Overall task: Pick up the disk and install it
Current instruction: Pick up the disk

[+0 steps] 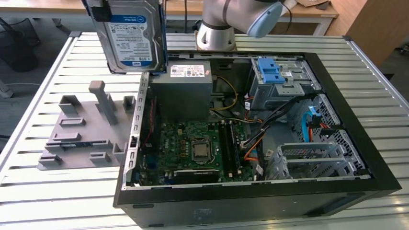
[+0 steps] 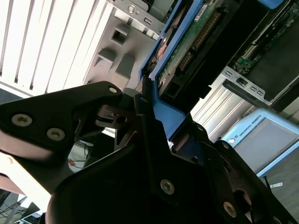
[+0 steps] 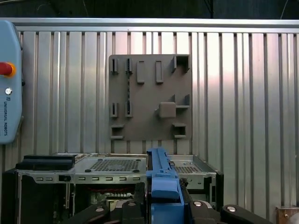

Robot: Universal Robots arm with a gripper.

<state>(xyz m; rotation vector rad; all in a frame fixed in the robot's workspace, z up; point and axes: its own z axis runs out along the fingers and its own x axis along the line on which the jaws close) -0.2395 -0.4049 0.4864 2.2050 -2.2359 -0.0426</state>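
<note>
The disk [image 1: 131, 40], a silver hard drive with a blue-and-white label and a blue frame, hangs upright in the air. It is above the table, at the far left corner of the open computer case [image 1: 357, 115] in the exterior view. My gripper [image 1: 99, 9] grips it from the top and is shut on it. In the second wrist view the black fingers [image 2: 117, 121] clamp the disk's blue frame [image 2: 163, 112]. The first wrist view shows the blue frame edge [image 3: 161, 179] standing up between the fingers [image 3: 201, 207].
A grey slotted holder plate [image 1: 76, 129] [image 3: 149, 98] lies on the slatted table left of the case. Inside the case are a power-supply box [image 1: 182, 86], a blue latch on a metal cage [image 1: 271, 72], cables and a silver drive cage [image 1: 313, 155]. A pendant [image 3: 9, 84] lies nearby.
</note>
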